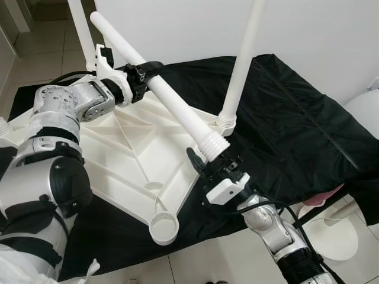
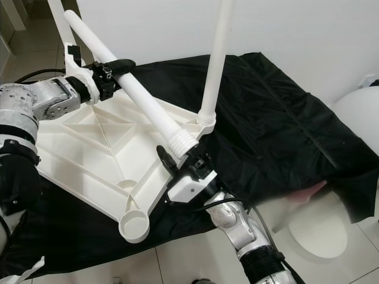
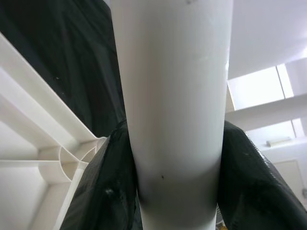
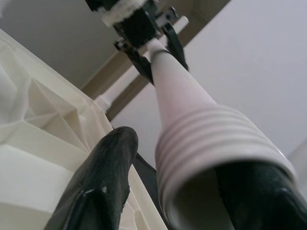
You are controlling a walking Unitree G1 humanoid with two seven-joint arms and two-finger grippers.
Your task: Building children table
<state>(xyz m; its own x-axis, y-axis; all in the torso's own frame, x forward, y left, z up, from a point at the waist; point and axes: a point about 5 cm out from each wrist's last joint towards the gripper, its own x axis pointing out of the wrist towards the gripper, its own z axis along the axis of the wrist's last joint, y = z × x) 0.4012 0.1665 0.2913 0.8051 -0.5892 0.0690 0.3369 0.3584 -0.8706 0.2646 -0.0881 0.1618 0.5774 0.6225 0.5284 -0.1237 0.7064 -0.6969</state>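
A loose leg point(image 1: 160, 89) is running diagonally from the upper left of the frame down to the centre, carried above the upturned tabletop point(image 1: 118, 160), which is lying on a black cloth point(image 1: 296, 130). The left gripper point(image 1: 141, 74) is clamping the leg's upper shaft between both fingers point(image 3: 103, 191). The right gripper point(image 1: 210, 161) is meeting the threaded end point(image 4: 211, 143), with one finger point(image 4: 103, 177) standing off the thread, so its grip looks loose. Another leg point(image 1: 240, 65) is already standing in the far socket. The step looks like fitting a further leg. Next, the threaded end probably needs lowering into the empty socket point(image 1: 163, 225) at the lower centre, upright, then twisting.
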